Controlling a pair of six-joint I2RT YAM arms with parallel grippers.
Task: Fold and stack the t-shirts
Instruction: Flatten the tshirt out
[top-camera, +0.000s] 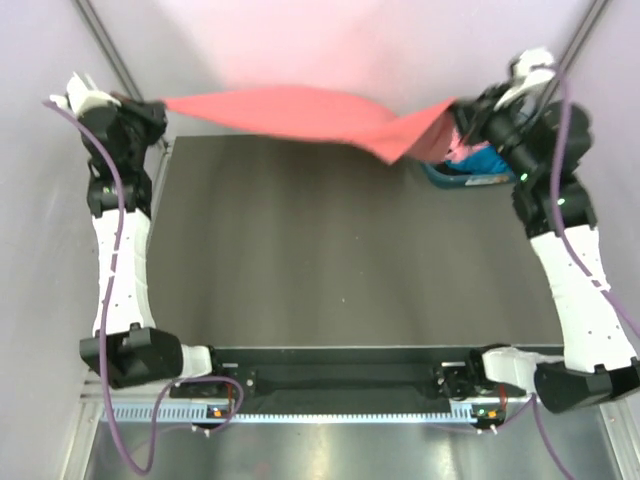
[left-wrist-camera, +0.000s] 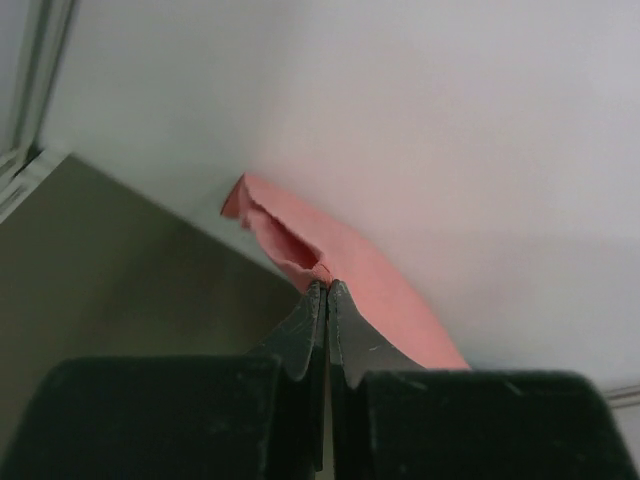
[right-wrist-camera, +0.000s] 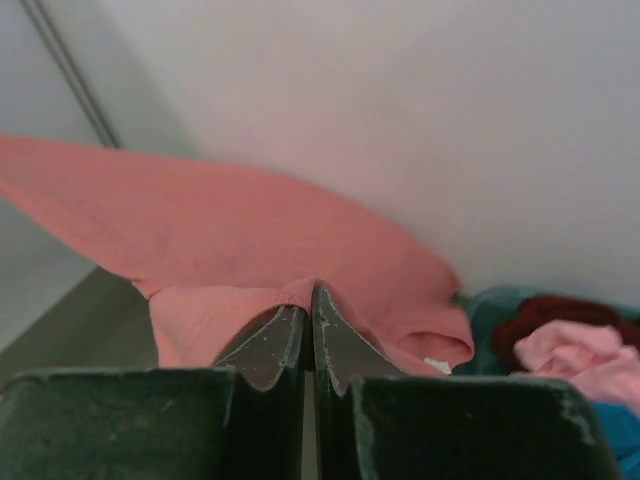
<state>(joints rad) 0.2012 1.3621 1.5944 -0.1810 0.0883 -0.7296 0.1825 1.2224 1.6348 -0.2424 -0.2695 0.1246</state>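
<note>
left tool (left-wrist-camera: 326, 286) clamped, right tool (right-wrist-camera: 310, 292) clamped

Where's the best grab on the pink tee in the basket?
Pinch the raised crumpled fold of the pink tee from above: it lies bunched near the top of the teal basket, whose walls would likely block a side approach.

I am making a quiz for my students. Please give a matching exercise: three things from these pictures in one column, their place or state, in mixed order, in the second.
1. salmon-red t-shirt
2. pink t-shirt
3. left claw

A. lies in the teal basket
B. shut on salmon-red cloth
C. stretched out in the air

Pairs: 1-C, 2-A, 3-B
</note>
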